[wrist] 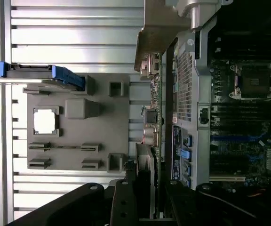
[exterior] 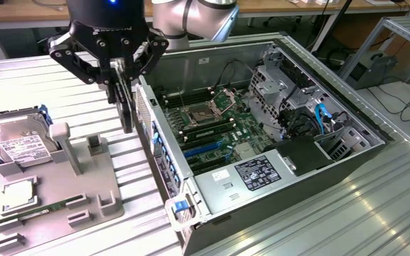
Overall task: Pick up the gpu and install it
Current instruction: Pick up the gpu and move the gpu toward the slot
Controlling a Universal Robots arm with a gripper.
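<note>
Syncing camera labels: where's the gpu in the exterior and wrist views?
Exterior view: the gpu hangs edge-on from the tool, just to the exterior view's left of the open PC case, above the grey fixture plate.
Wrist view: the gpu extends edge-on from the tool, between the plate and the case's perforated wall.
Shared landmark: the CPU socket.
</note>
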